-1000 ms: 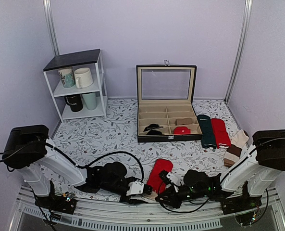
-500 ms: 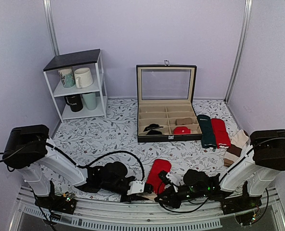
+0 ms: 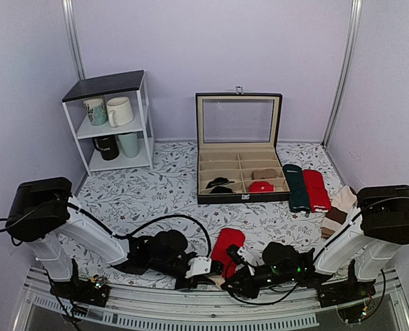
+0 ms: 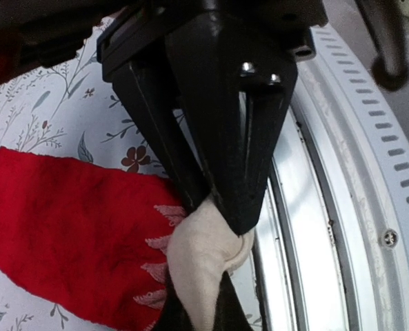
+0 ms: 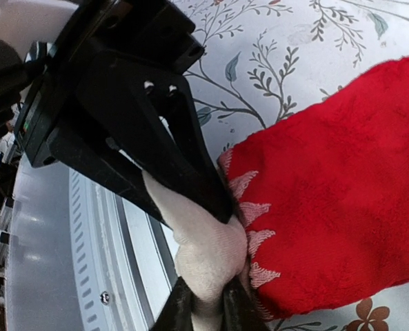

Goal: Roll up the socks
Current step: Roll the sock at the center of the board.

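Observation:
The socks (image 3: 228, 247) lie bright red on the flowered cloth near the table's front edge, their beige end toward the rail. My left gripper (image 3: 210, 270) is shut on that beige end (image 4: 197, 262) from the left, with the red knit (image 4: 66, 221) spreading away beside it. From the right, my right gripper (image 3: 227, 274) is shut on the same beige end (image 5: 211, 248), and the red part (image 5: 342, 193) lies just past its fingers. The two grippers meet tip to tip over the bunched beige fabric.
An open compartment box (image 3: 238, 176) stands at mid table. A dark green sock (image 3: 298, 187), a plain red sock (image 3: 316, 189) and beige-brown socks (image 3: 338, 210) lie to the right. A shelf with mugs (image 3: 111, 121) stands back left. The metal rail (image 4: 342, 207) runs right beside the grip.
My left gripper has slid a little to the right and closed onto the beige end. The right gripper has stayed where it was, holding that end.

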### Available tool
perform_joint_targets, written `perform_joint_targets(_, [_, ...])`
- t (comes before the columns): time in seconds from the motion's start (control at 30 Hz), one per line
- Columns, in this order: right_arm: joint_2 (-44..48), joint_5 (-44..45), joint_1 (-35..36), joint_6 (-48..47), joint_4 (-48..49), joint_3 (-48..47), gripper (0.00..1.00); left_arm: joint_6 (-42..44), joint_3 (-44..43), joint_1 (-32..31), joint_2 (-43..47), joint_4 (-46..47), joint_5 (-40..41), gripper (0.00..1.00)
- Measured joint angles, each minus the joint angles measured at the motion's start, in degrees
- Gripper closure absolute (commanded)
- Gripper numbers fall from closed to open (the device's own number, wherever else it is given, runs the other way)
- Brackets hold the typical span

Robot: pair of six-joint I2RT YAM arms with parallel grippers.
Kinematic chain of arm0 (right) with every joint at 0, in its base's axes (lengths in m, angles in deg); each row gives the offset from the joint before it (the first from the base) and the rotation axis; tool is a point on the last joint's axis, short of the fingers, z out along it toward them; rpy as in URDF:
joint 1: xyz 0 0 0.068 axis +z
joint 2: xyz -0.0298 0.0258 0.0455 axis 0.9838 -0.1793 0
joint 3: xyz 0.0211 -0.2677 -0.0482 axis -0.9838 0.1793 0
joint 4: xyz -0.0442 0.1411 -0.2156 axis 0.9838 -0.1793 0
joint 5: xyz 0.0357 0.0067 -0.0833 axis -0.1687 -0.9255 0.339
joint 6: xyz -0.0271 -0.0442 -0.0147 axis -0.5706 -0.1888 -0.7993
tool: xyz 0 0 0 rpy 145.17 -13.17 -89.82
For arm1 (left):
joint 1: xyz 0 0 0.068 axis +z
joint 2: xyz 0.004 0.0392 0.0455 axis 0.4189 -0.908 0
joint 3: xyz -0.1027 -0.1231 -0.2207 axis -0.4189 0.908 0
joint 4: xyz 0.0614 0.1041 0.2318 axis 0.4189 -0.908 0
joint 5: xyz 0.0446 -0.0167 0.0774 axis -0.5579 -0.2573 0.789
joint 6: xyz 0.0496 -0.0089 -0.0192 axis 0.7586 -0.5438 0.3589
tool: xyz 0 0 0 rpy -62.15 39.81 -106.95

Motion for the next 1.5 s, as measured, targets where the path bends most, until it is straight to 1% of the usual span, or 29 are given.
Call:
perform_joint_targets(0.03, [0.1,0.0,0.0,0.1,0.0,0.0,0.67,-0.9,0.0,0.0,0.0,0.0,-0.3,1.00])
perform_joint_targets(0.1, [1.1,0.1,0.0,-0.3,-0.9,-0.2,0.57,-2.9,0.0,0.0,0.0,0.0,-0.9,1.00])
perform_joint_targets(0.17, [3.2,1.2,0.2,-0.5,-3.1,-0.2,0.51,-5.6,0.0,0.0,-0.2,0.0,-1.9,1.00])
perform_joint_targets(0.27, [8.7,5.1,0.6,-2.4,-8.2,1.0,0.46,-9.9,-0.3,0.2,-0.7,0.2,-4.0,1.00])
perform_joint_targets(0.37, [14.5,9.9,0.4,-6.6,-12.5,4.0,0.43,-14.3,-0.3,0.8,-0.9,0.1,-6.5,1.00])
perform_joint_targets(0.47, [18.1,12.7,0.4,-12.4,-13.5,6.2,0.43,-17.6,-0.3,1.2,-1.5,0.6,-8.2,1.00])
perform_joint_targets(0.57, [18.3,13.6,0.9,-19.3,-12.0,6.6,0.42,-20.2,0.0,1.7,-2.4,2.5,-9.6,1.00])
perform_joint_targets(0.7, [17.2,13.0,2.9,-28.5,-7.0,6.8,0.42,-22.8,1.4,1.9,-3.3,5.7,-10.2,1.00])
perform_joint_targets(0.9, [11.5,9.5,4.0,-35.8,-5.0,4.0,0.44,-24.6,2.2,2.3,-3.7,7.8,-10.7,1.00])
perform_joint_targets(1.2, [8.0,7.7,4.7,-37.5,-3.9,3.2,0.46,-25.0,2.3,2.7,-4.4,8.8,-11.5,1.00])
perform_joint_targets(1.27, [6.8,8.0,4.9,-37.5,-3.8,2.6,0.49,-25.0,2.2,2.8,-4.5,9.0,-11.8,1.00])
perform_joint_targets(1.3, [6.1,8.0,5.0,-37.5,-3.7,2.2,0.51,-25.0,2.2,2.9,-4.6,9.0,-11.9,1.00])
perform_joint_targets(1.5, [3.9,8.5,5.0,-37.1,-3.6,0.4,0.77,-25.0,2.1,3.0,-4.8,9.1,-12.3,1.00])
